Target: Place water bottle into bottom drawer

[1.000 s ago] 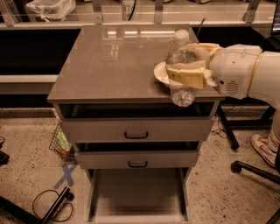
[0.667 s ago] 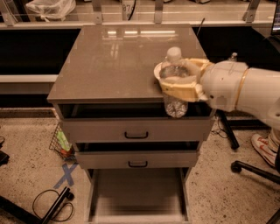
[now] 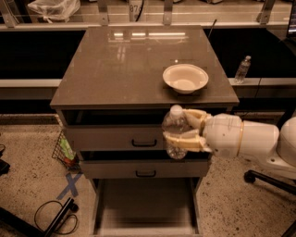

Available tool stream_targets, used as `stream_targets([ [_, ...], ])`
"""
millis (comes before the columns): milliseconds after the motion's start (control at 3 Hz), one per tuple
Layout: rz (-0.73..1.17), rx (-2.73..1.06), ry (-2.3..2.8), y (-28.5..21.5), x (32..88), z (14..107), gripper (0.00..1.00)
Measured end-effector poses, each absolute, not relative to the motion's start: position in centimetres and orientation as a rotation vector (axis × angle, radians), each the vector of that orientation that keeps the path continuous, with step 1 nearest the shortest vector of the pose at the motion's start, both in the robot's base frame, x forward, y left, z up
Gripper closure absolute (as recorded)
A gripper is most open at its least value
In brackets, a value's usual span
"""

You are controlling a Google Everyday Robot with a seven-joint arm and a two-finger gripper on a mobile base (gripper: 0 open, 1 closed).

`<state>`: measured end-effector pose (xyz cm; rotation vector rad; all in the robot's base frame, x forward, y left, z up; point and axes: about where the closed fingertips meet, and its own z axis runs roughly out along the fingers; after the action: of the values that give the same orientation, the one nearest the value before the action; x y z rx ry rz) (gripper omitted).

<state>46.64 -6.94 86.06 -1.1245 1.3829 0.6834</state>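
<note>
As the gripper (image 3: 181, 128) clasps it before drawers (image 3: 111, 138), the bottle (image 3: 172, 124) stands cap-up.

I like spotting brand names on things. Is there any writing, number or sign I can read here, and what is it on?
"87": digits, partly cut off, on a white tag at the top edge; uncertain.
Water bottle, clamped in the gripper in front of the cabinet: label blurred, unreadable.
Background bottle: too small to read.
Blue tape X on the floor: a mark, no words.
</note>
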Motion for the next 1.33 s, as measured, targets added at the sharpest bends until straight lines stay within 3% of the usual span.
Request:
stream_targets([
  [1333, 0.862, -1.186, 1.254, -8.4, 43.6, 75.9, 1.00],
])
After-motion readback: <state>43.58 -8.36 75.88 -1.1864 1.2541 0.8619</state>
